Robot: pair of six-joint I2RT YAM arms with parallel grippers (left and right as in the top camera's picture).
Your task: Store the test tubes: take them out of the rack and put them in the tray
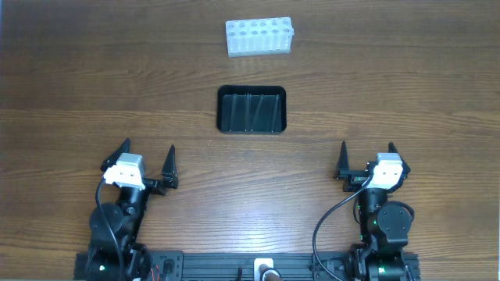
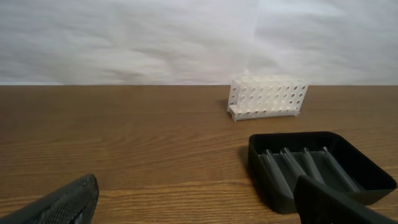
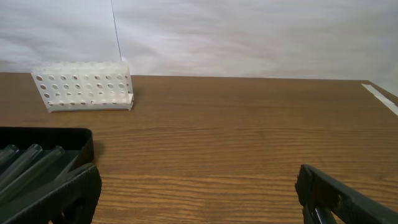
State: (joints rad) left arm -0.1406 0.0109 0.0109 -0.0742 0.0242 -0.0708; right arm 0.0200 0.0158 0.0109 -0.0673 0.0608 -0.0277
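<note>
Both claws are spread wide and hold nothing. The left claw (image 1: 148, 153) and the right claw (image 1: 367, 150) rest low near their own stands, likely because no job is left. Clear test tubes (image 3: 25, 160) lie flat in the black plastic tray (image 1: 251, 90), out ahead and between the claws. Farther off, the white plastic rack with holes (image 1: 259, 37) looks empty

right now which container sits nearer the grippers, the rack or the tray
The black tray, lying between the white rack and the left gripper and right gripper; the rack stands farther off.
</note>
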